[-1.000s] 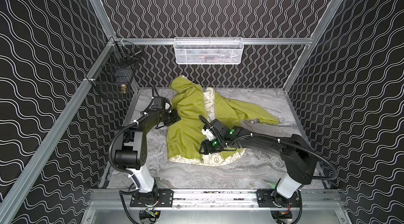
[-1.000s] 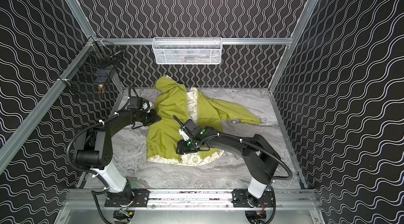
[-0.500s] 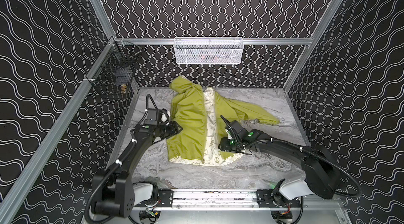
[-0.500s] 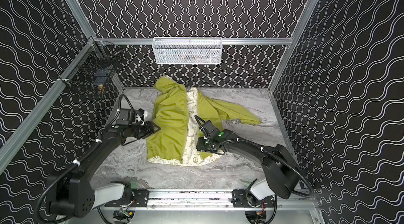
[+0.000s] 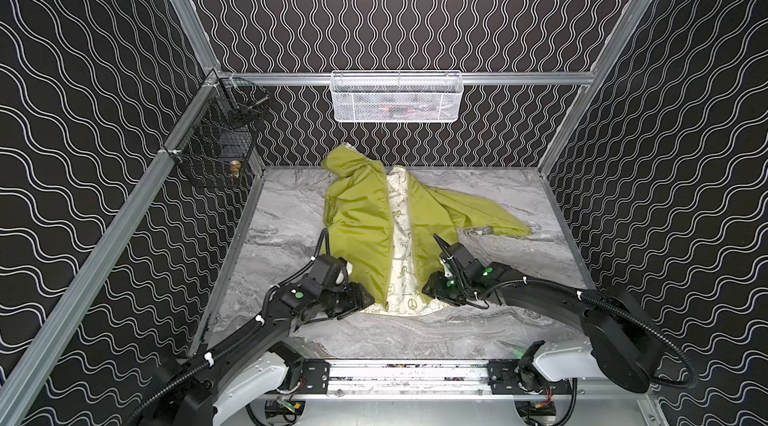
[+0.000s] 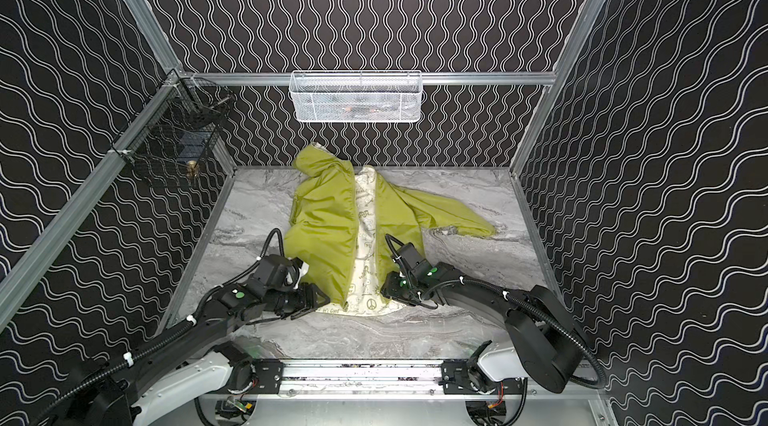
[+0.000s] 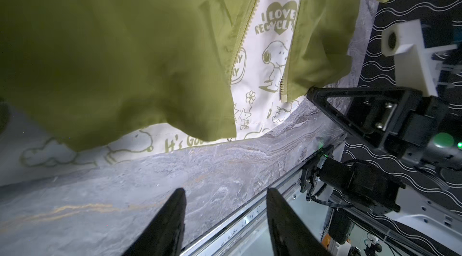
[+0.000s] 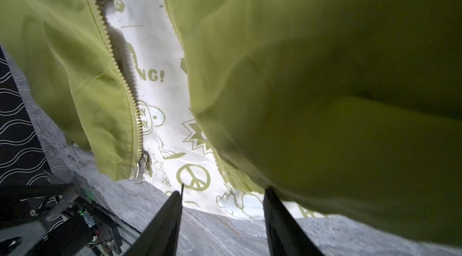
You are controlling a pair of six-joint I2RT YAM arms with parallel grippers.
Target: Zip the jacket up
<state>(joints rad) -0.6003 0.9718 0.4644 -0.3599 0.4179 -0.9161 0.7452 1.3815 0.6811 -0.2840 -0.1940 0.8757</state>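
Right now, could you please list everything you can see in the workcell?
jacket: one, lime green, cream cartoon lining, unzipped mid-table, hood toward back wall.
zipper pull: one, silvery, at one front panel's hem.
mesh basket: one, white, on the back rail.
wire basket: one, black, on the left side rail.
table: one, grey marble, under the jacket.
left hand: one, black, open, near the jacket's hem.
right hand: one, black, open, at the opposite hem corner.
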